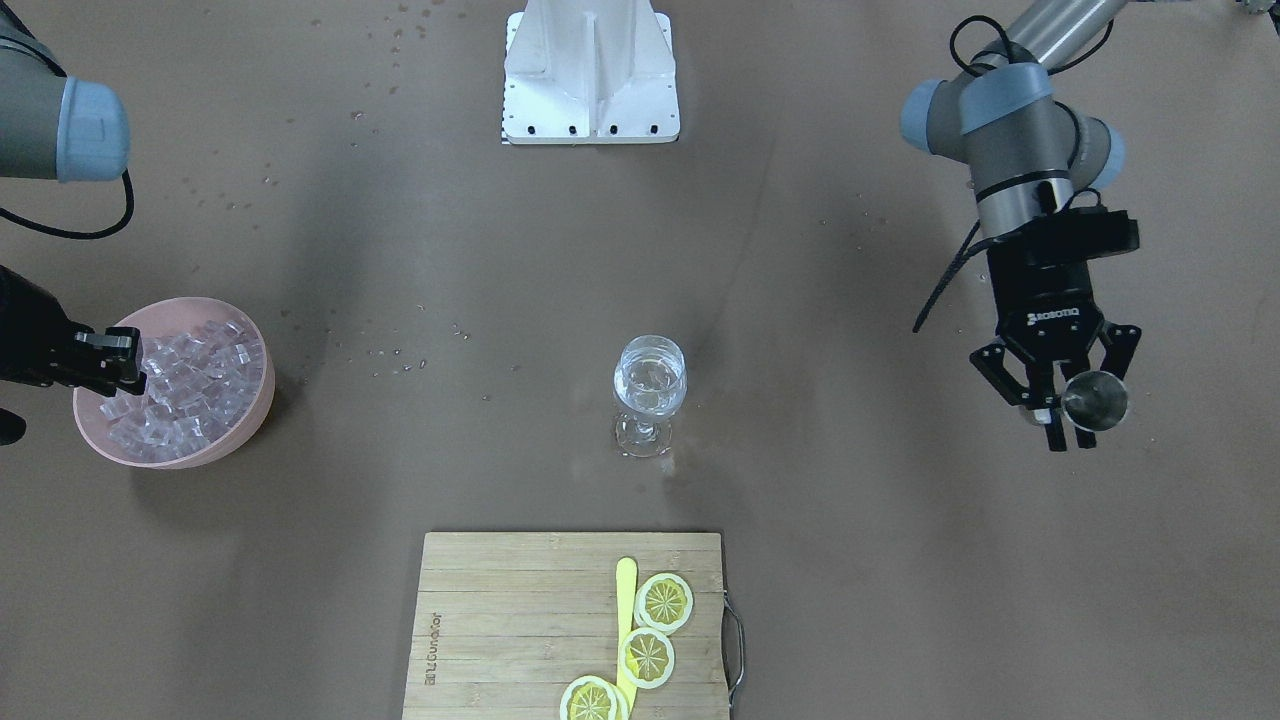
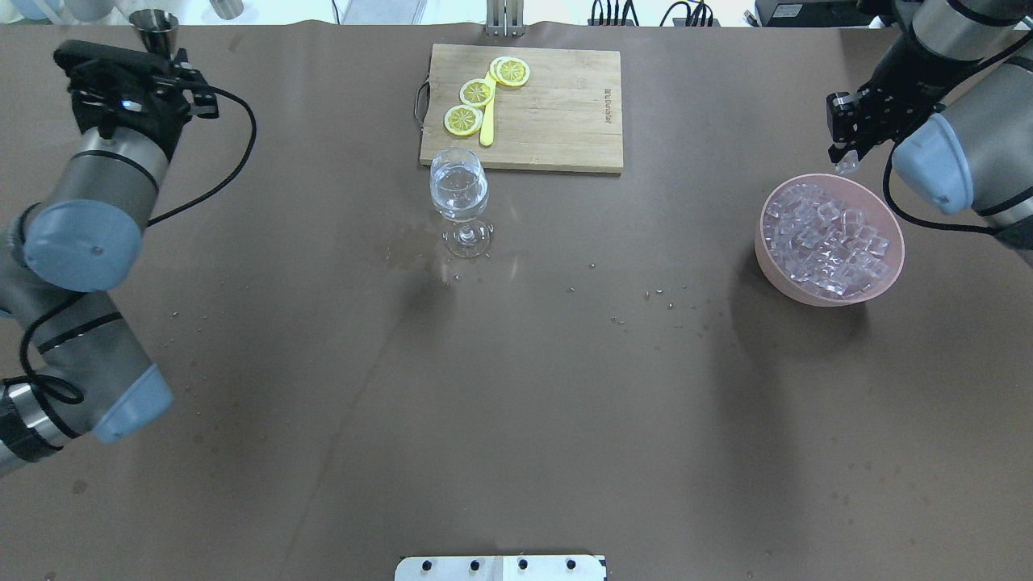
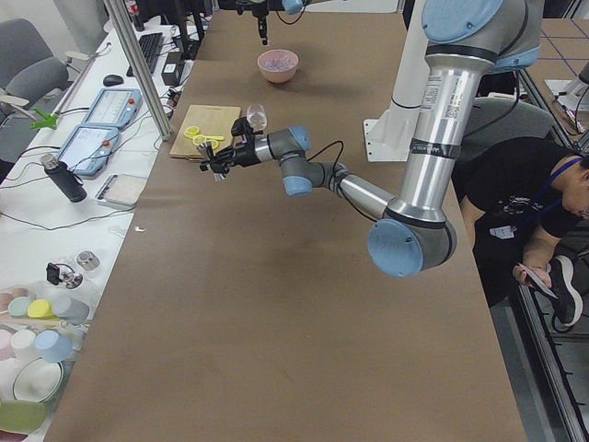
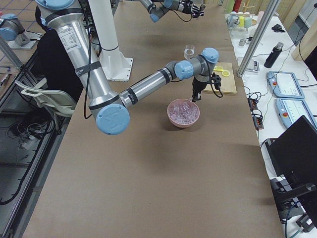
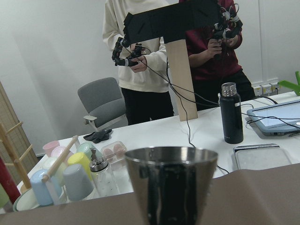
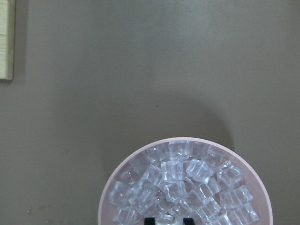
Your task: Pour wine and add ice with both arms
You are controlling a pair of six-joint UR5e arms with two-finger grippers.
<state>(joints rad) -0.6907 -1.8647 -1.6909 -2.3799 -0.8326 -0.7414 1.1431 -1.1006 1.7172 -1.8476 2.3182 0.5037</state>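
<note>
right claw (image 2: 844,155) hangs over the far rim of the pink bowl (image 1: 250,420), which stands well apart from the wine glass (image 1: 650,385), on the robot's right side of it. its fingers are drawn close together and seem to pinch one clear cube, just above the pile of ice (image 2: 831,238); the cube is small, so i say this with some care. left claw (image 1: 1058,415) is closed on a small steel measuring cup (image 1: 1095,401), held upright and well apart from the glass on its other side. the wine (image 1: 650,398) lies low in the glass and is hard to see, so i judge the pouring is still to come and the ice step is in hand. the move after the pour, i think, asks the right claw to carry the cube across the worktop (image 1: 800,500) to above the glass mouth. then it must open low, so nothing splashes or knocks the thin stem. a wooden board (image 1: 500,620) with lemon slices (image 1: 664,601) lies just beyond the glass.
</note>
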